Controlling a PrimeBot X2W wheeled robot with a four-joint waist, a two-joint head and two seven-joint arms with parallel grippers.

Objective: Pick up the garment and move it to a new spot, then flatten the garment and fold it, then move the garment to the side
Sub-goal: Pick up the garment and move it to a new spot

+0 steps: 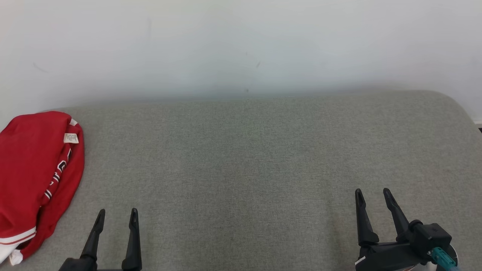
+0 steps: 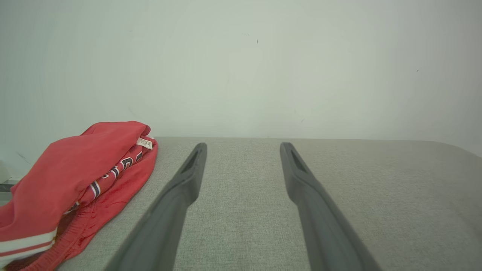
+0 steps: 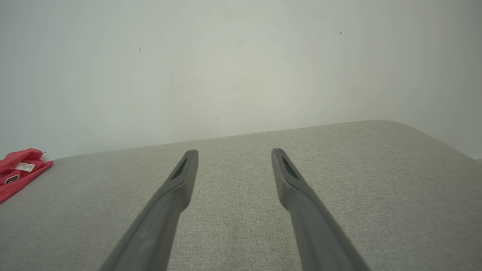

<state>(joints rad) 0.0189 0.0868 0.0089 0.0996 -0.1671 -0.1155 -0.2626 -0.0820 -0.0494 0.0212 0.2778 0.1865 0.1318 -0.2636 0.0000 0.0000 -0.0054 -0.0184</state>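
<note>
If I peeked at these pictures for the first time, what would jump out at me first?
The bright red garment, bunched up at the far left edge of the grey padded surface, with a small white tag showing. Next, two dark forks at the bottom: the left end effector near the garment and the right end effector far from it, both open and empty.

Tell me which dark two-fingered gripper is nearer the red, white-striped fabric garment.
The left gripper: the red garment lies just beside it, while the right gripper stands far across the grey fabric cushion.
</note>
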